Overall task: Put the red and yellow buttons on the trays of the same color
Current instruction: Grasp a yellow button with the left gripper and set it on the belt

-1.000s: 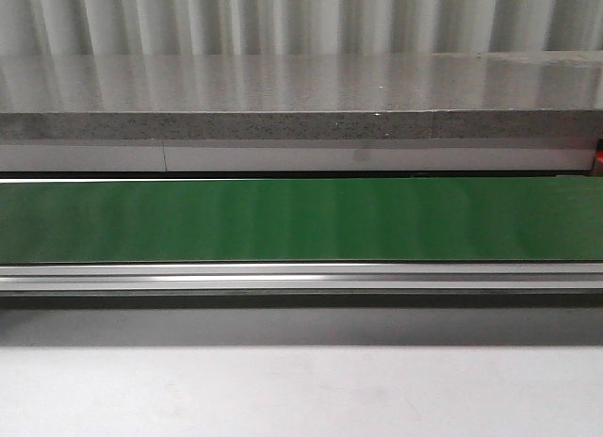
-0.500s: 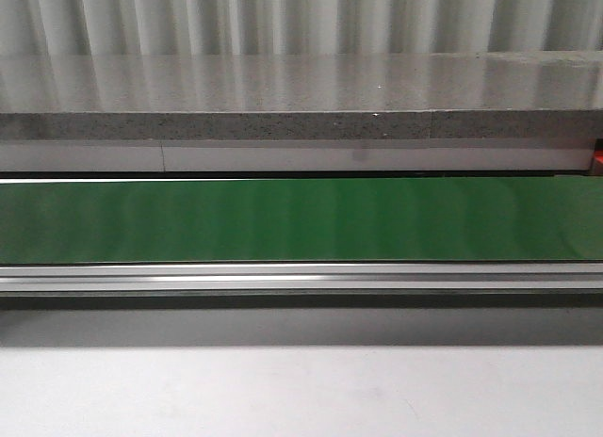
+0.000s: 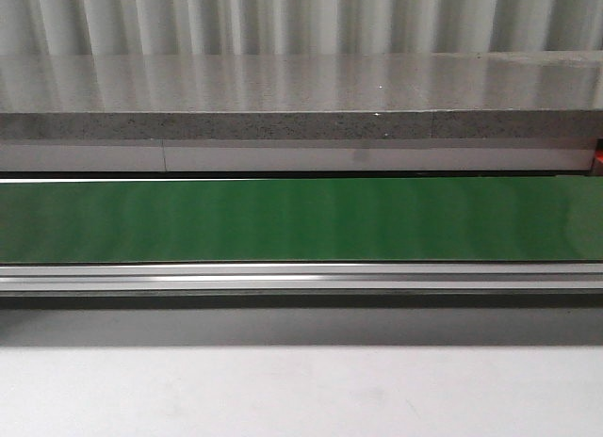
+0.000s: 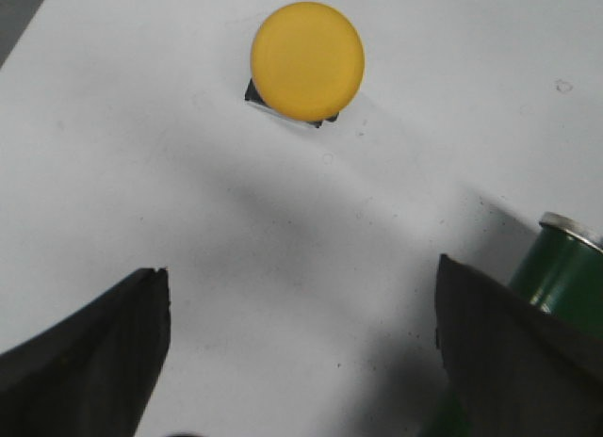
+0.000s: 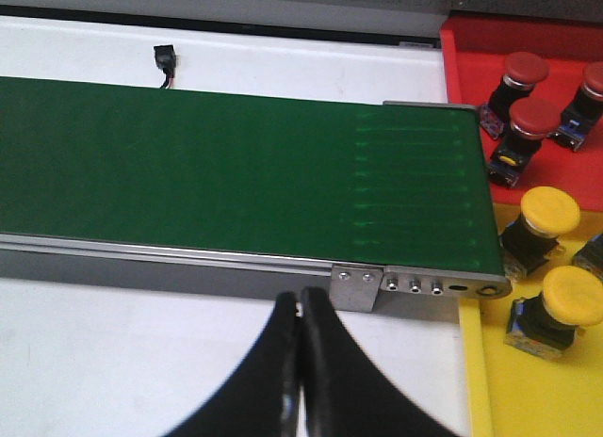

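Left claw (image 4: 297,352): mine, spread wide, released, above yellow button (image 4: 307,60) on white table (image 4: 141,154).
Right claw (image 5: 301,310): mine, clenched, holding nothing.

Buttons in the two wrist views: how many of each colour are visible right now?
Red buttons: 3, all on the red tray
Yellow buttons: 3
Total: 6

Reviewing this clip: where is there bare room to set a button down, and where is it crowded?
The green conveyor belt is bare. The white table is bare between the yellow button and the open left hand. Crowded: the red tray and yellow tray, both holding buttons.
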### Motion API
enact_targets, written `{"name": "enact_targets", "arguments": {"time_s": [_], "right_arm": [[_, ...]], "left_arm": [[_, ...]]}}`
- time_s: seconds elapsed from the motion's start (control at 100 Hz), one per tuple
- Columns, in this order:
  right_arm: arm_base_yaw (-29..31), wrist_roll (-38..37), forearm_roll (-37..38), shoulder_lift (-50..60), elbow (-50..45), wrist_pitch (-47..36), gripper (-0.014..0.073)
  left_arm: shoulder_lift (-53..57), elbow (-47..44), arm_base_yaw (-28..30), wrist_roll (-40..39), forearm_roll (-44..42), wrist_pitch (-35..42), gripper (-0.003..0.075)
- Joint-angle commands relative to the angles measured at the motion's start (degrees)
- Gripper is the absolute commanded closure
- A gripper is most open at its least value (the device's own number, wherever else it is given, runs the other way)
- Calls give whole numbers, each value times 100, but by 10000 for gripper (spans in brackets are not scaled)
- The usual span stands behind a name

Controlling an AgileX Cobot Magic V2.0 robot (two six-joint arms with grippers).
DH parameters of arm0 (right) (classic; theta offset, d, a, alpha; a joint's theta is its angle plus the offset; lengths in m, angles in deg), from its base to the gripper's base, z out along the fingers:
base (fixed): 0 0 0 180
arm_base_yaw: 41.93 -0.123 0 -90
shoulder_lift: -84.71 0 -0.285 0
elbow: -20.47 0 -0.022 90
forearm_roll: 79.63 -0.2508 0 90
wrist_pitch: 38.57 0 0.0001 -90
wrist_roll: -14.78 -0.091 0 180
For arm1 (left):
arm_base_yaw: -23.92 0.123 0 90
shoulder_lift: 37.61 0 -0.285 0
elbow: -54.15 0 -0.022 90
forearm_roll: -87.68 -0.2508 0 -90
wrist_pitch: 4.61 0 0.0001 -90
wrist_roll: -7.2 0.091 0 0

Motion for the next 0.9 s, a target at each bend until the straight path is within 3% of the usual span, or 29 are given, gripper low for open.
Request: {"name": "enact_targets", "arguments": {"time_s": [0.0, 0.32, 0.59, 0.68, 0.89], "right_arm": [[-14, 50, 5, -32, 139, -384, 660], [-14, 50, 5, -32, 139, -384, 660], [-14, 50, 5, -32, 139, -384, 660], [-14, 50, 5, -32, 139, -384, 660], [-14, 50, 5, -32, 139, -384, 660]], "left_arm": [[-37, 379, 27, -22, 70, 328, 166], [-984, 1458, 27, -22, 70, 438, 166], [-1277, 1822, 16, -22, 93, 322, 172], [-1277, 1822, 16, -22, 93, 322, 237], [-1277, 1822, 16, -22, 93, 287, 507]]}}
